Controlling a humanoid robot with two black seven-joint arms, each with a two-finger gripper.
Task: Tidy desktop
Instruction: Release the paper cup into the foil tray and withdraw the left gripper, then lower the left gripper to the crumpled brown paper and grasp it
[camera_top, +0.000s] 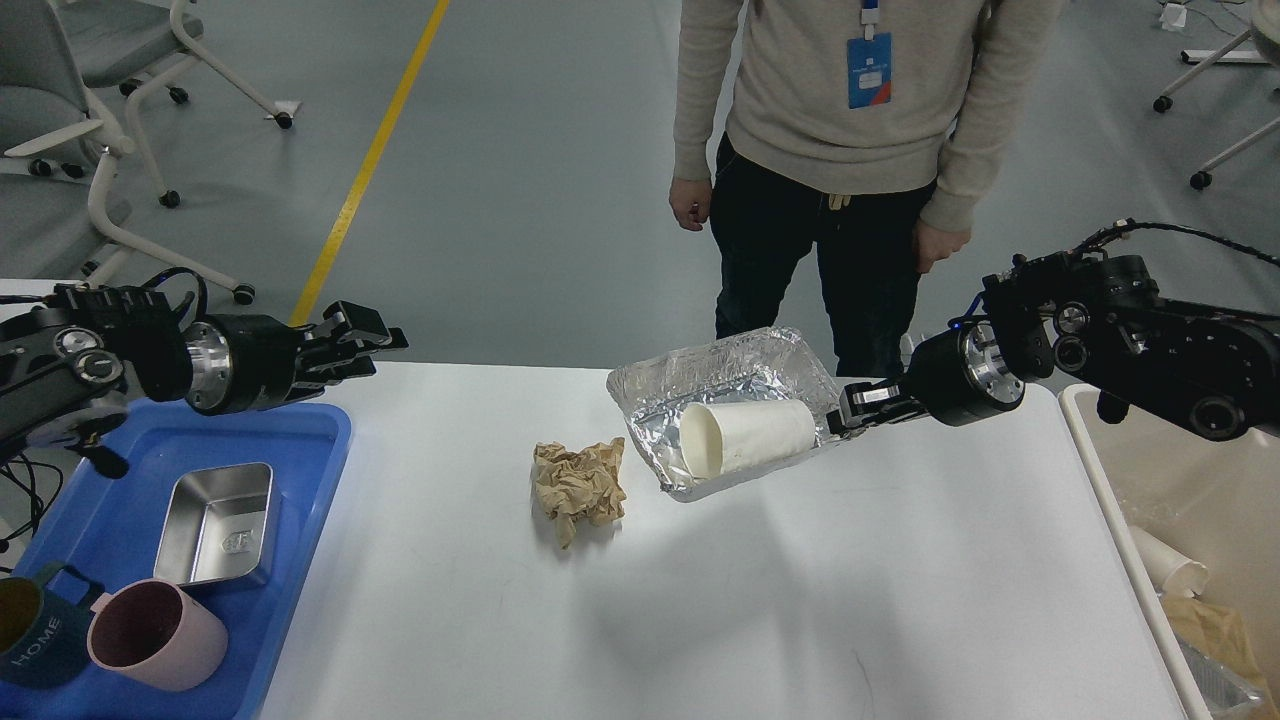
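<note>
Partly done: your right gripper (848, 408) pinches the foil tray (655, 400) holding a paper cup (745, 436) mid-frame; crumpled paper (580, 485) remains on the desktop (800, 600); left gripper (375, 340) hovers, state unclear.

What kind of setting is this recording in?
Probably an office or lab test area: wheeled office chairs, a yellow floor line, and a person wearing a badge beside the white desktop.

Blue tray (315, 440) left, holding steel tin (218, 525), pink mug (155, 635), dark mug (35, 640). Beige bin (1090, 440) right. Person (850, 150) standing behind.
</note>
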